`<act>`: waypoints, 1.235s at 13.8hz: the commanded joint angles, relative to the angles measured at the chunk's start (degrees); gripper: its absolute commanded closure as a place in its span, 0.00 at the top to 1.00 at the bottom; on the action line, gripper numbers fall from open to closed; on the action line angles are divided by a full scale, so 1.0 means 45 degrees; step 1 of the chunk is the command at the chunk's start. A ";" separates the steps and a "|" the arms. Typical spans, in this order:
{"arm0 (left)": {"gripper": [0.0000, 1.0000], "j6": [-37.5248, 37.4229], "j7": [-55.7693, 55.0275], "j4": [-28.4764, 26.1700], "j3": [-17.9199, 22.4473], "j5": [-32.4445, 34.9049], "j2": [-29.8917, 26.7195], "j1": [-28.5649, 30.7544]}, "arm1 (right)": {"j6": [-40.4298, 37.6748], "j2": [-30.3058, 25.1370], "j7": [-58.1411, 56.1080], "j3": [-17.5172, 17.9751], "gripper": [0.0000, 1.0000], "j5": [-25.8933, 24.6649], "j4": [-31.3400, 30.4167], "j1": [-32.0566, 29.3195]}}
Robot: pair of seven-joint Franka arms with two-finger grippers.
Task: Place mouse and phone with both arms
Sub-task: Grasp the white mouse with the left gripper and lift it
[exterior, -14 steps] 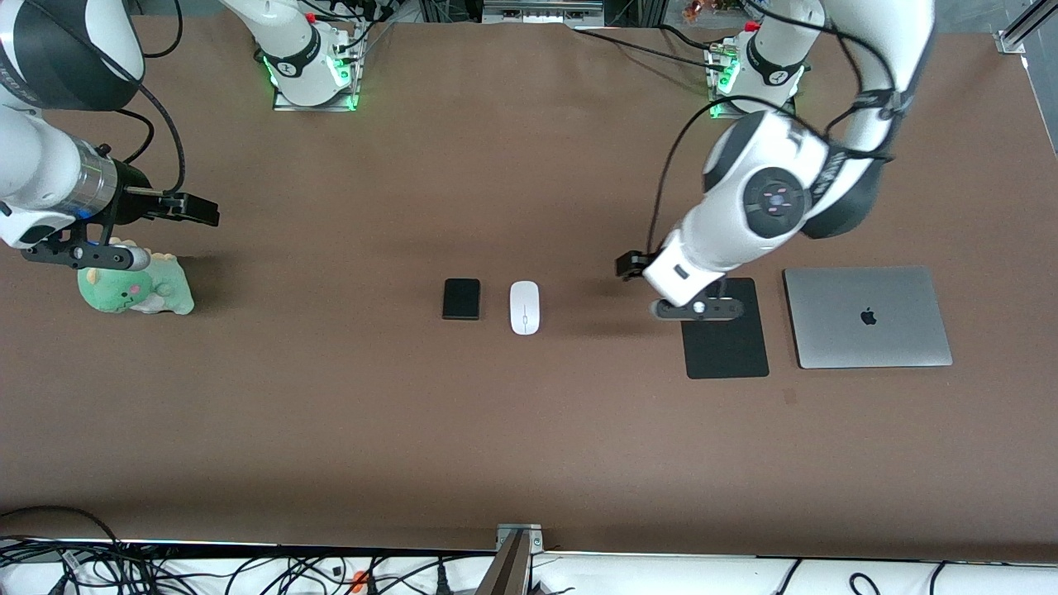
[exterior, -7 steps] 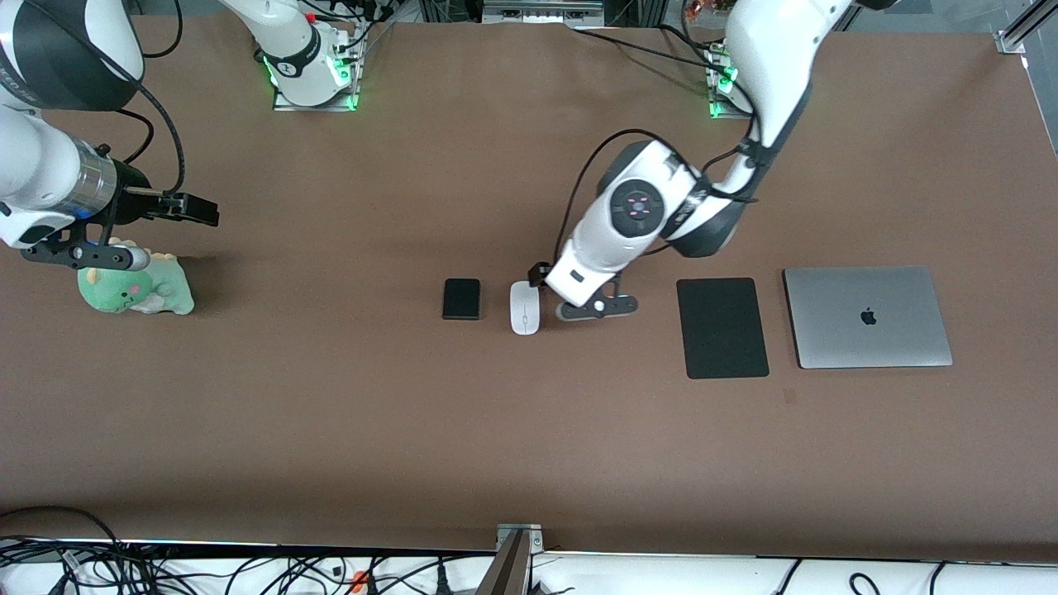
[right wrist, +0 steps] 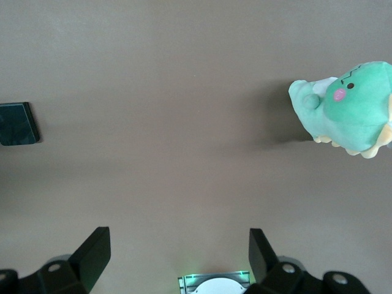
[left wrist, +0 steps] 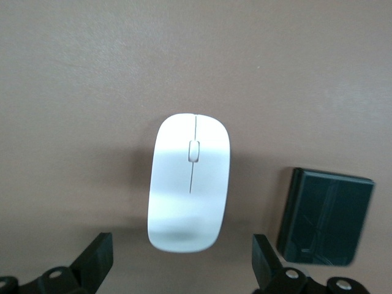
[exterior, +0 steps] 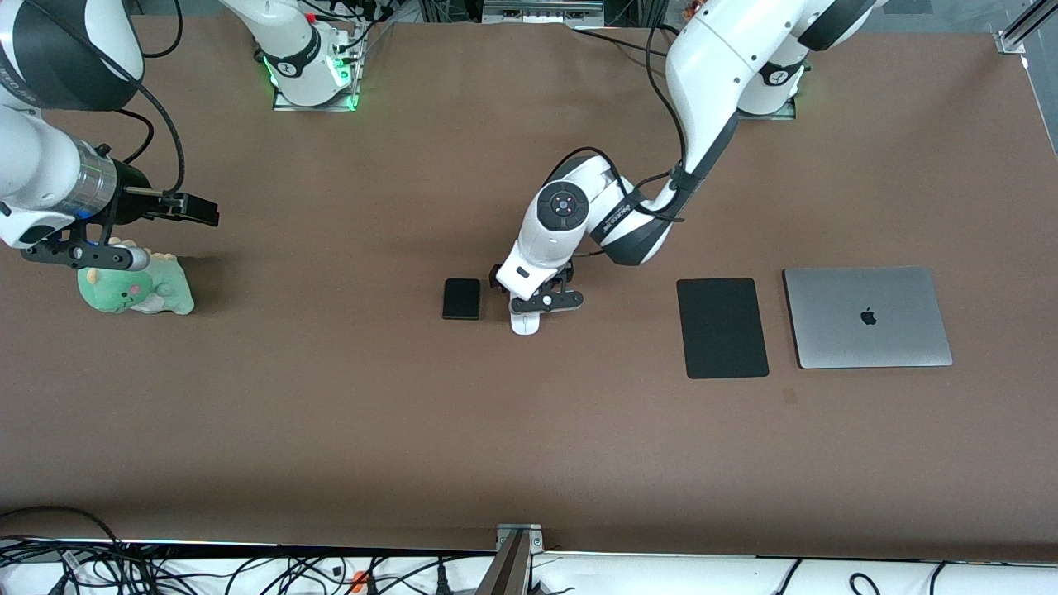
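Mouse (left wrist: 190, 182) lies on the table (exterior: 331, 413) directly under the left gripper (left wrist: 184, 269), whose fingers (left wrist: 98, 257) are spread wide to either side of it, grasping nothing. Phone (exterior: 461, 298) sits just beside the mouse, apart from it. Right gripper (right wrist: 177, 263) waits over bare table near a green plush (exterior: 136, 289), jaws released and empty.

A high front camera looks down across the whole surface (exterior: 529, 430). Each wrist camera looks straight down, close, past its gripper. All three views share the phone (exterior: 461, 298) (left wrist: 324, 217) (right wrist: 17, 123).
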 commanded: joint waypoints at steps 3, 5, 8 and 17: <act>1.00 0.0051 -0.0239 0.0946 0.1257 0.0303 0.0693 -0.1241 | -0.0191 -0.0108 0.0199 -0.0025 1.00 0.0081 0.0015 0.0000; 1.00 0.0051 -0.0239 0.1025 0.1257 0.0303 0.0811 -0.1260 | -0.0191 -0.0108 0.0199 -0.0006 1.00 0.0081 0.0015 0.0000; 1.00 0.0070 -0.0162 0.1044 0.1277 0.0322 0.0928 -0.1339 | -0.0133 -0.0108 0.0199 -0.0006 1.00 0.0159 0.0035 0.0019; 0.26 0.0266 0.0658 0.1025 0.1296 0.0303 0.0949 -0.1164 | -0.0093 -0.0108 0.0199 -0.0006 1.00 0.0159 0.0015 0.0000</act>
